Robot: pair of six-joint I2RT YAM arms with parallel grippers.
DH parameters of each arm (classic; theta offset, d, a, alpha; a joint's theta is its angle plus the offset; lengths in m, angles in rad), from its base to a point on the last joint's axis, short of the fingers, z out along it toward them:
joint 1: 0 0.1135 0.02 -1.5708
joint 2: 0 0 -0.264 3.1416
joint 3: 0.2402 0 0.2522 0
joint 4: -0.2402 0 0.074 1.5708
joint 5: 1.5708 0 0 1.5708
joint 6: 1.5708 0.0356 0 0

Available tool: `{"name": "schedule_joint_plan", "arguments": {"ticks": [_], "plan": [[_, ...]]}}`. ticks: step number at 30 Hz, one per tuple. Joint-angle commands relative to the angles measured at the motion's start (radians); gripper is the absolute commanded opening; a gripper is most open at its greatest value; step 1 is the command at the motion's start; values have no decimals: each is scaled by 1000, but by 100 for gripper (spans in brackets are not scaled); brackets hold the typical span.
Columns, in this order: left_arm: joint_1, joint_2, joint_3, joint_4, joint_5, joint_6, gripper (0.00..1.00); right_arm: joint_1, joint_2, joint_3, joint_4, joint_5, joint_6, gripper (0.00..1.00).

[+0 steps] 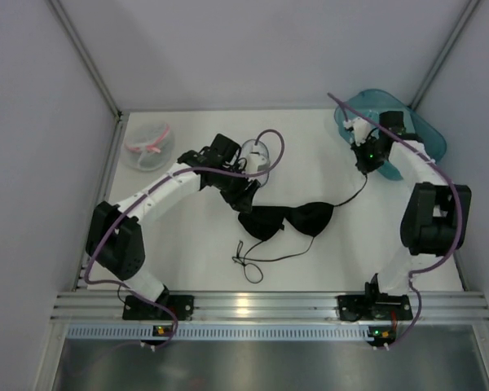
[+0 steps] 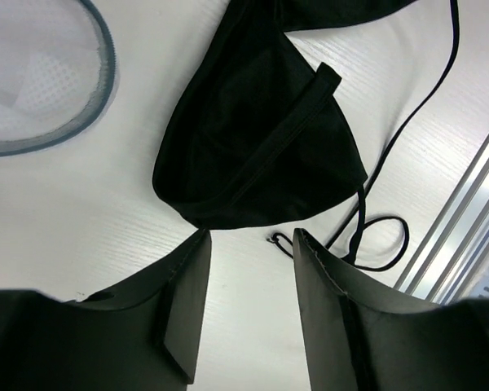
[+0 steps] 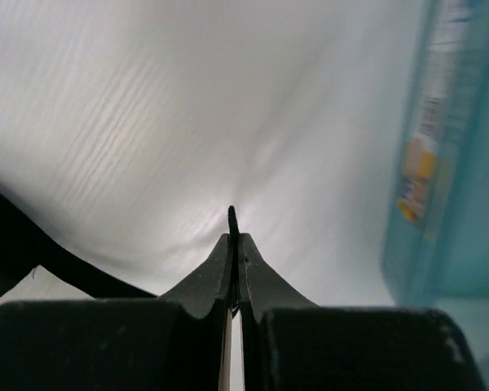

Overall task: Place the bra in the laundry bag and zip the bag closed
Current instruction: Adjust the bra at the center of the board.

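The black bra (image 1: 289, 218) lies flat in the middle of the table, its thin straps looping toward the front edge. My left gripper (image 2: 250, 236) hovers open just short of the left cup (image 2: 261, 138), nothing between its fingers. Behind the left wrist sits the laundry bag (image 1: 257, 156), round white mesh with a grey rim (image 2: 106, 73), partly covered by the arm. My right gripper (image 3: 235, 236) is shut on a thin black strap end (image 3: 231, 217) of the bra. In the top view that strap runs from the right cup up to the right gripper (image 1: 364, 169).
A teal plastic bin (image 1: 407, 122) stands at the back right, close beside the right wrist and filling the right edge of its view (image 3: 448, 163). A round mesh bag with a pink rim (image 1: 149, 145) rests at the back left. A metal rail (image 2: 464, 220) borders the table's front.
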State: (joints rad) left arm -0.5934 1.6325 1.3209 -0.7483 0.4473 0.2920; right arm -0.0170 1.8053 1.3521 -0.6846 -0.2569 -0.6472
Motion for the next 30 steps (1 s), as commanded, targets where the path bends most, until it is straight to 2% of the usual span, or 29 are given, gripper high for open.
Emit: {"name": "schedule_joint_plan", "arguments": {"ticks": [1, 2, 4, 5, 11, 18, 25, 30], "plan": [[33, -66, -9, 12, 4, -48, 52, -40, -167, -14, 180, -65, 107, 0], [41, -74, -11, 17, 5, -57, 69, -40, -205, -19, 198, -97, 119, 0], [59, -95, -14, 17, 7, -62, 76, -40, -251, -16, 227, -140, 164, 0], [64, -105, -23, 23, 16, -70, 98, -40, -264, -15, 238, -186, 179, 0], [118, -189, -55, 46, 39, -106, 98, 4, -356, -33, 189, -346, 215, 0], [170, -244, -77, 46, 30, -123, 98, 175, -449, -180, 149, -306, 124, 0], [218, -302, -111, 73, 27, -155, 98, 336, -541, -272, 177, -272, 190, 0], [247, -321, -134, 90, 37, -177, 98, 462, -520, -312, 206, -229, 208, 0]]}}
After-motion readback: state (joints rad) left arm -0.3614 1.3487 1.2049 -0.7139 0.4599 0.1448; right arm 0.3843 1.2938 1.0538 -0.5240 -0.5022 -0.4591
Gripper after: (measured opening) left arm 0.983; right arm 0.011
